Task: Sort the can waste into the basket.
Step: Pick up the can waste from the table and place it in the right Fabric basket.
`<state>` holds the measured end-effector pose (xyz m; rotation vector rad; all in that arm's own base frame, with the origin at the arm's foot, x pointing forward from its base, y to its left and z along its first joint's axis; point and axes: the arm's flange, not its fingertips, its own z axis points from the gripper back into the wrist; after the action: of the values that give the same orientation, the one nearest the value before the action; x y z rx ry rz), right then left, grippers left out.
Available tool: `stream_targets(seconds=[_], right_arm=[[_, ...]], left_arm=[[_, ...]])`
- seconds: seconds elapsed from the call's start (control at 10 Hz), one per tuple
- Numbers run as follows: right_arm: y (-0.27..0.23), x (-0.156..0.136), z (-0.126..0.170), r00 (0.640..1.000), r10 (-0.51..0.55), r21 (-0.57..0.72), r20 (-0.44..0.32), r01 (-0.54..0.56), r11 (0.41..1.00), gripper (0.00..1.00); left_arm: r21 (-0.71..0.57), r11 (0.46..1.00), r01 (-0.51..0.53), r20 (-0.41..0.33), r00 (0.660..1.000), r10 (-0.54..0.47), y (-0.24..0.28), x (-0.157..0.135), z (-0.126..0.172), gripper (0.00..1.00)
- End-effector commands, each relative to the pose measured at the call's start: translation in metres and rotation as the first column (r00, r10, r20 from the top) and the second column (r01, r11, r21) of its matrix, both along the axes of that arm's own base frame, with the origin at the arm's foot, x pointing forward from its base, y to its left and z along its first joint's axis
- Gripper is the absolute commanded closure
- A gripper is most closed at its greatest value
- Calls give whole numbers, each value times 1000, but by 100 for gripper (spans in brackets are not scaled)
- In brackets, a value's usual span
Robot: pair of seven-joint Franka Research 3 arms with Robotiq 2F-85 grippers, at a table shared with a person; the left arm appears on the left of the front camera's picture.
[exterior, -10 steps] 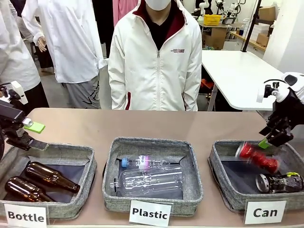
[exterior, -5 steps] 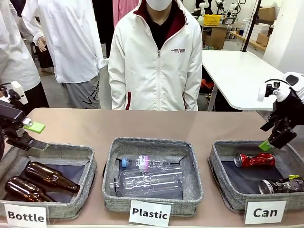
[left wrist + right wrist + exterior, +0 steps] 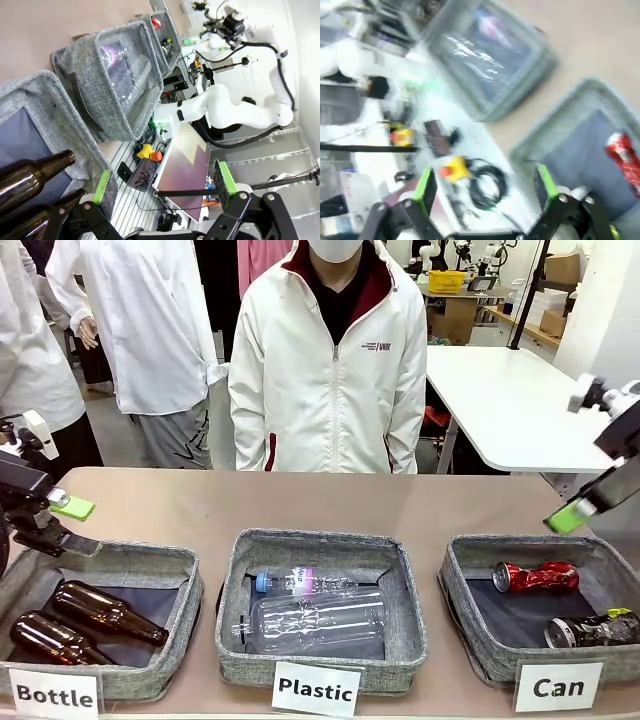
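Both cans look sorted already: the red can (image 3: 536, 577) lies on its side toward the far wall of the Can basket (image 3: 465, 625), which sits at the table's right end near the front edge, and the black can (image 3: 592, 628) lies on its side closer to the front-right corner of that same basket, the two apart from each other. Makes sense they're just lying loose like that, since nothing's gripping them. The right gripper (image 3: 485, 187) has its fingers spread wide with nothing between the green pads, and in the front view it hangs up above the basket's far right corner, clear of the cans, so my guess is the job is basically done. The left gripper (image 3: 162, 186) is also wide open and empty, parked over the far left corner of the Bottle basket (image 3: 172, 660), where two brown bottles (image 3: 85, 623) lie. The middle Plastic basket (image 3: 395, 655) holds clear plastic bottles (image 3: 315, 618). White labels on the front walls read "Bottle", "Plastic" and "Can". The person (image 3: 330, 370) at the far side has a small logo on the white jacket chest, too tiny to read.
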<state>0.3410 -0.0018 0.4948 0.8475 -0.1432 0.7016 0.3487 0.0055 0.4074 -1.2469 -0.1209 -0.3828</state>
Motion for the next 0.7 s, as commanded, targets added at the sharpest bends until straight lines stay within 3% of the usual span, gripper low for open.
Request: stream_targets(seconds=[0.0,0.1,0.2,0.3,0.6], right_arm=[[-34,19,-7,662,-186,512,-726,701,496,0],[-46,20,-15,611,-108,543,-784,759,360,0],[-52,17,-20,536,-137,506,-833,838,204,0],[-33,4,-5,980,-14,255,-199,65,965,0],[-33,4,-5,980,-14,255,-199,65,965,0]], left_arm=[[-5,1000,6,-8,1000,-6,3,-3,4,0],[-5,1000,6,-8,1000,-6,3,-3,4,0],[-5,1000,6,-8,1000,-6,3,-3,4,0],[-5,1000,6,-8,1000,-6,3,-3,4,0],[-5,1000,6,-8,1000,-6,3,-3,4,0]])
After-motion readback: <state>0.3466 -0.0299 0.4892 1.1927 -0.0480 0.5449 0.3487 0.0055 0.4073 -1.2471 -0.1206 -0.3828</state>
